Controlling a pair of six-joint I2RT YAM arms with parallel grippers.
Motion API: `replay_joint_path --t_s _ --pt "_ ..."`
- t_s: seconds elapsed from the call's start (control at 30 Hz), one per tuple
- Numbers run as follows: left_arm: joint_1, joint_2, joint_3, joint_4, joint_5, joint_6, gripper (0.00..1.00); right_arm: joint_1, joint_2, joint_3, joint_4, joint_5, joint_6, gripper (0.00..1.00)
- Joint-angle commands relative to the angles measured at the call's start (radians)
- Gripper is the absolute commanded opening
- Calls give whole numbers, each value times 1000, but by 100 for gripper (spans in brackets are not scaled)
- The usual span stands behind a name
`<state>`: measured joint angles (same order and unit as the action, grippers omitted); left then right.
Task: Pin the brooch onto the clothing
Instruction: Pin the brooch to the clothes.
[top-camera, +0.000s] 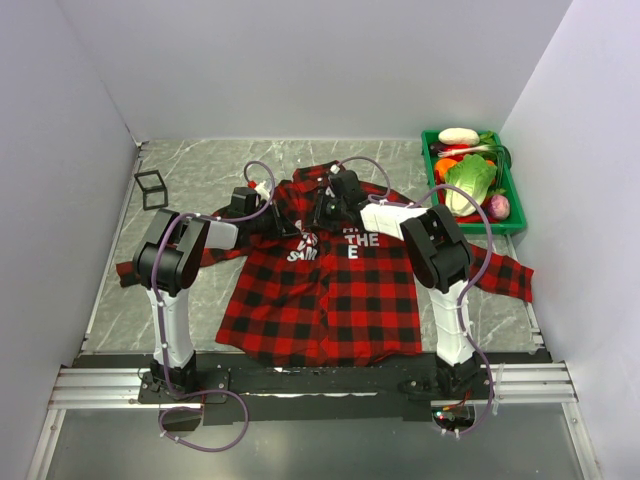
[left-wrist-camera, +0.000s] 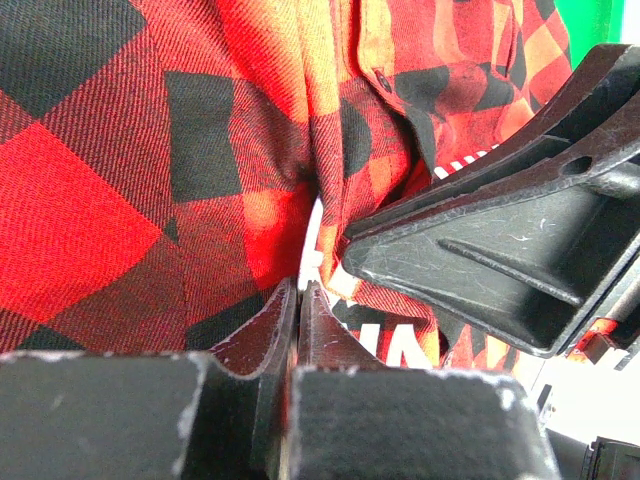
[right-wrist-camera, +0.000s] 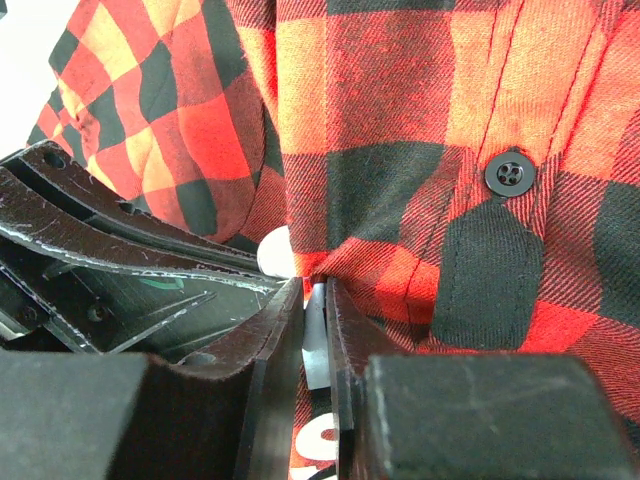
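The clothing (top-camera: 330, 290), a red-and-black plaid shirt with white letters, lies spread flat on the table. Both grippers meet on its upper chest. My left gripper (top-camera: 290, 226) (left-wrist-camera: 300, 285) is shut, and its tips hold the white brooch against the shirt (left-wrist-camera: 340, 170). My right gripper (top-camera: 323, 215) (right-wrist-camera: 313, 285) faces it, with its jaws nearly shut on the shirt's cloth. The brooch shows as a pale round spot (right-wrist-camera: 275, 250) just beyond the tips.
A green crate (top-camera: 512, 200) of toy vegetables stands at the back right. A small black wire-frame cube (top-camera: 151, 188) sits at the back left. Grey walls close in on three sides, and the arms' mounting rail (top-camera: 300, 385) runs along the near edge.
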<state>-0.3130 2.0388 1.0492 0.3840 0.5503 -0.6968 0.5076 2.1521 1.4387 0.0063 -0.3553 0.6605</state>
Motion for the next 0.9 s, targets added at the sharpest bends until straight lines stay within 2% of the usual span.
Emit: replay_joint_path --t_s 0.0,0.5,0.87 --pt "-1 -19 -5 -39 10 3 1 19 29 29 6 13 -10 22" --pt "-1 -22 -9 -36 13 5 1 25 48 75 -2 26 -19 20" --pt "-1 -19 2 -57 -1 0 1 25 2 34 4 41 -27 17"
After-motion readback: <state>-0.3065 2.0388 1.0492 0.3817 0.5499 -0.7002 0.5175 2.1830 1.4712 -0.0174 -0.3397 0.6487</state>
